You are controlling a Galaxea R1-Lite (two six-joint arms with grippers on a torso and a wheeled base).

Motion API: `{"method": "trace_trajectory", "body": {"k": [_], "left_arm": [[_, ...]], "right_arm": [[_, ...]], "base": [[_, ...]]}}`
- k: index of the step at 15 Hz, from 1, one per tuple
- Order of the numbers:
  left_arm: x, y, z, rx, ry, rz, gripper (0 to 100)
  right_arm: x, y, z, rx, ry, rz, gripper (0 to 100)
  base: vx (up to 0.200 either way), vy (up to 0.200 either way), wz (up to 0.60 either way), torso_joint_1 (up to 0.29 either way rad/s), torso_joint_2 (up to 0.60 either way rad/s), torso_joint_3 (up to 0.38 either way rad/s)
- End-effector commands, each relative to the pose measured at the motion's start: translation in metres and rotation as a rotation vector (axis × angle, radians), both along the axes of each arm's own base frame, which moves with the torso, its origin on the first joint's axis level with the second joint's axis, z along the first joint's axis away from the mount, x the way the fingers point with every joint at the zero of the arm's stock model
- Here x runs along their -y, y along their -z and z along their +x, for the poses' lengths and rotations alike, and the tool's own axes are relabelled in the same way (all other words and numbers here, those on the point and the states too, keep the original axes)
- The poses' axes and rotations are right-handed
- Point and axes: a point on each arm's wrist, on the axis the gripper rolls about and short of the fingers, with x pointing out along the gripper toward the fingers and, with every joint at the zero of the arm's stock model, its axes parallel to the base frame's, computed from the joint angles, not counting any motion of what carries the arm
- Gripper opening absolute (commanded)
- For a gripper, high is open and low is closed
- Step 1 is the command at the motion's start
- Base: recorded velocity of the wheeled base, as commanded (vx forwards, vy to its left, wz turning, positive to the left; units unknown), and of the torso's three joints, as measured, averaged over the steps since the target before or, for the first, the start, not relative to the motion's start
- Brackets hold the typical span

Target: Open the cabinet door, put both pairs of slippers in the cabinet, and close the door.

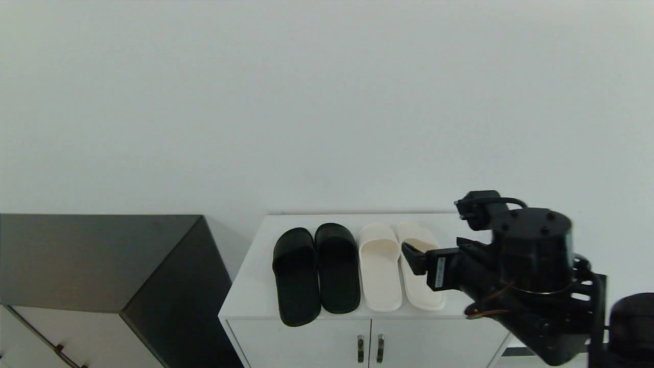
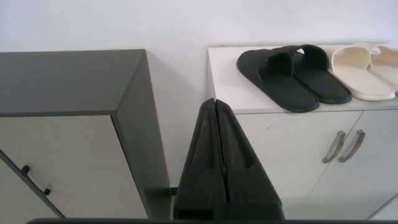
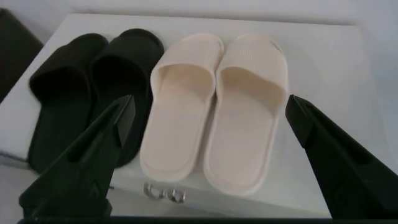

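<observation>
The right tool (image 3: 210,106) hangs spread wide over the cream slippers (image 1: 380,276). The black slippers (image 1: 296,276) lie at their nine o'clock atop the white cabinet (image 1: 306,342). The left tool (image 2: 216,106) is pinched together, empty. With the doors not yet open, best hook a handle (image 1: 360,348) at six o'clock first and pull squarely.

Right arm (image 1: 531,266) raised and held forward, right gripper (image 3: 208,115) with jaws spread wide apart; left gripper (image 2: 215,107) pointing forward, jaws pressed together along their length.
</observation>
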Motion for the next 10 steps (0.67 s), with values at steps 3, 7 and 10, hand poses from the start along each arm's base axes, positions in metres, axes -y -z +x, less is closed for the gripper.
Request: {"method": "trace_trajectory", "body": {"k": [3, 7, 10], "left_arm": [[0.000, 0.000, 0.000, -0.001, 0.000, 0.000, 0], [0.000, 0.000, 0.000, -0.001, -0.004, -0.006, 0], [0.000, 0.000, 0.000, -0.001, -0.002, -0.006, 0]], "right_arm": [[-0.039, 0.058, 0.038, -0.028, 0.037, -0.043, 100], [-0.048, 0.080, 0.069, -0.042, 0.089, -0.061, 100], [-0.053, 0.085, 0.075, -0.038, 0.113, -0.069, 100]], "base": [[0.000, 0.000, 0.00, 0.000, 0.00, 0.000], [0.000, 0.000, 0.00, 0.000, 0.00, 0.000], [0.000, 0.000, 0.00, 0.000, 0.00, 0.000]]}}
